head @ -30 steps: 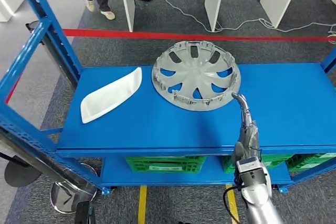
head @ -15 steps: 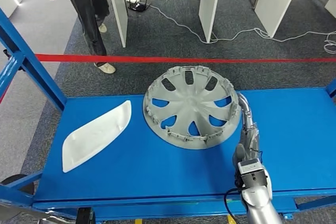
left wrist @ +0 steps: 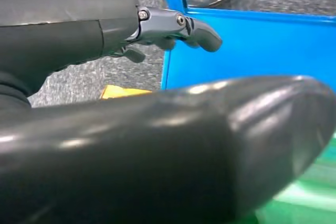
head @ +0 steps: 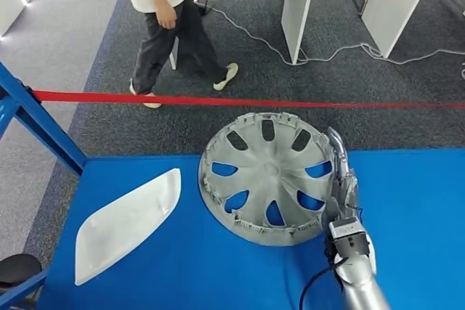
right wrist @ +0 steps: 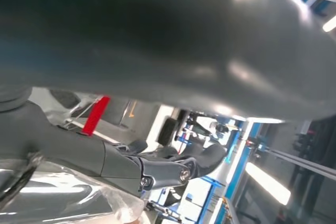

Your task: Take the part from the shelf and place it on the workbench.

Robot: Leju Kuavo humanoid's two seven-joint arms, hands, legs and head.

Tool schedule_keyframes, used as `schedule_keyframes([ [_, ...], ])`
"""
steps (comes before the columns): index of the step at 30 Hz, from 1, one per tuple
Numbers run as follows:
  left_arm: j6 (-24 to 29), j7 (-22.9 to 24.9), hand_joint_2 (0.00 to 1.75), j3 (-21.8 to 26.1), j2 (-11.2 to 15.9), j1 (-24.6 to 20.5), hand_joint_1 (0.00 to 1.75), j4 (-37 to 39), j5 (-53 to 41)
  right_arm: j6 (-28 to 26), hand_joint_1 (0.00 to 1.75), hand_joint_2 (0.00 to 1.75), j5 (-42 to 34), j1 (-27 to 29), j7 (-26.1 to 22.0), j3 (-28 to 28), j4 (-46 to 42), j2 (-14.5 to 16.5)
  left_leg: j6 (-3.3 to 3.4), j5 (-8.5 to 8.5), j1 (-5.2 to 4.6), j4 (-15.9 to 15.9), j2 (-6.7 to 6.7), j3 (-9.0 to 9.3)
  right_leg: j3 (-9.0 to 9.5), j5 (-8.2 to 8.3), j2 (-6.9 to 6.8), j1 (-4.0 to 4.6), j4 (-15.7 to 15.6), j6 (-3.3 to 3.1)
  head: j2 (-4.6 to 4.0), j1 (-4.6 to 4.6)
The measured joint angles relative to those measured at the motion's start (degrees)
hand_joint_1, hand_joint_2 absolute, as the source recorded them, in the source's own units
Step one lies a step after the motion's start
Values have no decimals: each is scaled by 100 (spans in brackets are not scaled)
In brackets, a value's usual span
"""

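since a moment ago the whole view has shifted closer, so the camera moved. the round silver plastic wheel cover (head: 269,178) lies mid-frame on the blue metal shelf (head: 416,201). the right hand (head: 341,179) is at its right rim; the left hand (left wrist: 174,27) looks empty, fingers apart. a white curved panel (head: 128,221) lies lower left, a person (head: 164,19) walks upper left; nothing blocks the lift.

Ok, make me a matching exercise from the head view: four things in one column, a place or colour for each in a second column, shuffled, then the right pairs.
Things:
1. wheel cover
2. white part
3. red tape line
4. right hand

Descriptions:
A. on the carpet beyond the shelf
B. at the wheel cover's right rim
C. grey, spoked, at the shelf's far edge
D. long shell, on the shelf's left part

Pairs: 1-C, 2-D, 3-A, 4-B
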Motion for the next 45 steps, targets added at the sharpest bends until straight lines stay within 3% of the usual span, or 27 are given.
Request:
schedule_keyframes([
  [2,4,-7,0,-1,3,-9,0,0,-1,2,0,0,-1,-17,-6,-2,2,-1,-68,-65,7,25,18,1,27,87,-9,-12,-71,-81,0,-3],
  [3,7,-8,0,-2,4,-14,0,0,1,3,0,0,-2,-29,-5,-4,2,-1,-104,-181,15,117,33,-33,36,109,-17,-22,-102,-111,0,-11],
  [6,10,-11,0,-3,10,-34,0,0,25,9,0,0,-2,-45,-7,-6,9,-1,-205,-790,61,941,67,-345,12,154,-53,-30,-141,-153,0,-29],
  [8,9,-18,0,-4,13,-40,0,5,61,12,0,0,-3,-46,-8,-5,24,-1,-236,-968,84,1287,68,-437,-32,193,-78,-29,-140,-152,0,-30],
  [9,5,-22,0,-7,13,-43,0,10,78,12,0,0,-3,-46,-8,-5,32,-1,-237,-909,90,1152,69,-337,-60,225,-84,-29,-140,-147,0,-28],
  [12,-7,-32,0,-20,16,-67,0,25,109,13,0,0,-6,-55,-11,-5,44,1,-176,-476,71,99,81,262,-135,358,-91,-31,-149,-110,0,-24],
  [13,-9,-38,0,-27,17,-80,0,30,117,14,0,0,-7,-59,-14,-6,47,1,-140,-391,49,-100,88,328,-139,399,-92,-33,-155,-84,0,-26],
  [17,-14,-58,0,-56,19,-112,0,43,143,18,0,0,-11,-74,-15,-2,60,1,46,-29,3,-206,97,143,-157,476,-84,-31,-222,73,0,-80],
  [18,-14,-61,0,-61,17,-115,0,44,145,15,0,0,-12,-71,-17,-1,60,1,81,70,14,-232,110,84,-206,325,-79,-32,-164,101,0,-71],
  [19,-14,-63,0,-68,15,-117,0,46,146,13,0,0,-13,-68,-15,-1,61,0,107,181,26,-254,124,12,-275,53,-77,-35,15,124,0,-64],
  [21,-15,-64,0,-82,13,-118,0,49,151,9,0,0,-13,-66,-15,1,63,-1,133,334,32,-254,140,-141,-422,-651,-79,-37,720,168,0,-49],
  [22,-16,-64,0,-87,13,-117,0,51,155,9,0,0,-13,-66,-16,1,67,-1,134,397,33,-248,146,-221,-462,-856,-80,-39,1116,193,0,-45],
  [23,-16,-64,0,-91,13,-116,0,55,158,8,0,0,-13,-65,-16,1,73,-1,129,454,33,-242,152,-300,-449,-912,-82,-43,1404,213,0,-45],
  [24,-17,-64,0,-92,13,-115,0,60,161,8,0,0,-13,-64,-15,1,78,-1,119,505,34,-236,156,-374,-354,-850,-85,-49,1514,229,0,-45],
  [25,-17,-64,0,-92,13,-114,0,66,162,8,0,0,-13,-64,-16,1,83,-1,104,547,36,-227,158,-432,-150,-728,-89,-60,1395,239,0,-44],
  [27,-27,-64,0,-93,13,-115,0,75,163,7,0,0,-13,-76,-16,1,85,0,62,602,31,-178,158,-523,517,-586,-95,-85,627,249,0,-40],
  [29,-38,-67,0,-95,15,-119,0,82,163,7,0,0,-13,-87,-16,1,85,0,12,649,17,-108,157,-589,1044,-658,-83,-88,-90,223,0,-38],
  [30,-37,-70,0,-96,16,-121,0,86,164,7,0,0,-12,-87,-17,1,86,0,-16,673,13,-86,157,-615,1141,-704,-76,-77,-242,197,0,-35],
  [32,-19,-79,0,-97,18,-117,0,95,178,7,0,0,-12,-79,-17,1,89,-1,-77,684,29,-59,152,-644,1117,-695,-78,-72,-284,109,0,-34],
  [33,-6,-86,0,-97,20,-112,0,99,188,8,0,0,-12,-83,-17,1,89,0,-114,602,39,21,149,-683,1095,-666,-85,-75,-293,48,0,-43],
  [35,10,-97,0,-98,22,-104,0,110,211,10,0,0,-12,-88,-17,1,90,1,-184,226,62,485,144,-861,1028,-592,-104,-86,-308,-51,0,-67],
  [37,13,-100,0,-99,23,-101,0,133,226,17,0,0,-12,-85,-17,1,100,1,-232,-172,82,1204,143,-1098,940,-527,-114,-78,-301,-83,0,-82],
  [39,14,-99,0,-99,25,-94,0,164,232,26,0,0,-12,-83,-16,1,119,1,-244,-200,93,1467,143,-1099,867,-475,-117,-73,-288,-78,0,-83],
  [40,14,-99,0,-100,26,-91,0,175,232,30,0,0,-12,-83,-15,1,126,1,-236,-59,95,1269,143,-946,845,-457,-117,-72,-282,-70,0,-83],
  [42,14,-101,0,-101,27,-94,0,188,232,31,0,0,-12,-87,-16,1,133,1,-194,258,89,487,139,-471,826,-434,-116,-68,-273,-47,0,-81],
  [43,14,-102,0,-101,28,-96,0,192,232,31,0,0,-12,-91,-16,1,133,2,-168,344,78,144,136,-281,816,-420,-115,-63,-271,-25,0,-80],
  [45,13,-103,0,-102,31,-102,0,202,233,32,0,0,-12,-98,-16,1,135,2,-123,341,53,-152,129,-148,786,-379,-116,-57,-274,37,0,-79],
])
